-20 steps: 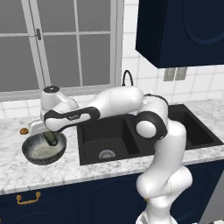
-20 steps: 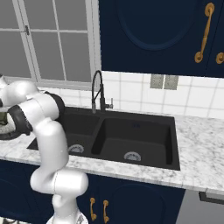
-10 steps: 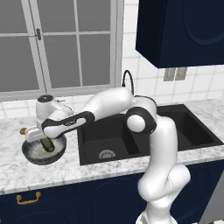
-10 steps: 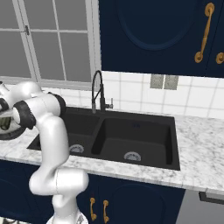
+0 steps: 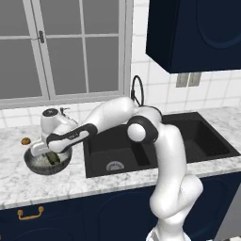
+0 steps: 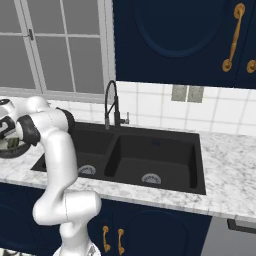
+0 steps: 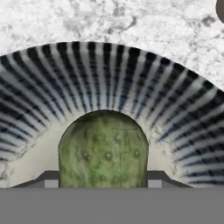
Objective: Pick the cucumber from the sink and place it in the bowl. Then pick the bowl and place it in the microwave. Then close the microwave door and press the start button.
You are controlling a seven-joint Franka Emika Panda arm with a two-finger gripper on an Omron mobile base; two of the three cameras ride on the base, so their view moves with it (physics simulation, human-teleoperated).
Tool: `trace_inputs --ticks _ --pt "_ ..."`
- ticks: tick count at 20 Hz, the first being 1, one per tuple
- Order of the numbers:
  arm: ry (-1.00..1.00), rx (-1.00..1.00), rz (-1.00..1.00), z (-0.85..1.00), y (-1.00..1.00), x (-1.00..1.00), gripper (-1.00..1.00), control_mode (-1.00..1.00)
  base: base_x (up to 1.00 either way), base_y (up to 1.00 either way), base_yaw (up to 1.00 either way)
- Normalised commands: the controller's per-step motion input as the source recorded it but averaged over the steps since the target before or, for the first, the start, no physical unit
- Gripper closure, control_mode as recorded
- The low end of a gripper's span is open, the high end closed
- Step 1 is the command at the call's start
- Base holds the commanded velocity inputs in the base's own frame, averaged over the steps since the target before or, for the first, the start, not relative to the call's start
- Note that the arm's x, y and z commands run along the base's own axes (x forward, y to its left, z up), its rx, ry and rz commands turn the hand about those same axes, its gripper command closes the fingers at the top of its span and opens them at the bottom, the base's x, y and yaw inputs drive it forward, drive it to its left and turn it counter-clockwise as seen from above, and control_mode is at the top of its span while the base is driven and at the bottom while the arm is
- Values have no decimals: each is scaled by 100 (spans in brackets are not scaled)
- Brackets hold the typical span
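The bowl (image 5: 41,164), dark and streaked outside and pale inside, stands on the counter left of the black sink (image 5: 141,151). My gripper (image 5: 52,154) reaches down into it, shut on the cucumber (image 5: 53,158). In the hand view the bumpy green cucumber (image 7: 103,151) sits between the two fingertips (image 7: 49,180), with the bowl's striped wall (image 7: 109,74) arching behind it and the pale floor just under it. From the right base view the bowl (image 6: 9,151) and the cucumber (image 6: 13,143) peek out at the left edge behind my forearm. The microwave is out of view.
A small brown lump (image 5: 26,140) lies on the marble counter (image 5: 70,181) just behind the bowl. The black spring faucet (image 6: 111,102) rises behind the sink (image 6: 150,160). A window is behind the counter and dark cabinets hang above right.
My hand has moved slightly down with the cucumber, low inside the bowl. The bowl has stayed in place.
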Motion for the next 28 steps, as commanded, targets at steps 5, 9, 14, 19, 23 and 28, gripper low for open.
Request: trace_inputs --ticks 5,9,14,19,23,28 --pt "4 0 0 -34 4 27 100 -100 0 0 0" --pt "0 0 0 -3 16 -3 -100 -100 0 0 0" --pt "-2 0 0 3 0 -24 -100 -100 0 0 0" --pt "-9 1 0 45 -12 -46 -100 -100 0 0 0" --pt "-6 6 -7 63 -46 -61 -100 -100 0 0 0" --pt "4 14 -15 26 -89 -34 -100 -100 0 0 0"
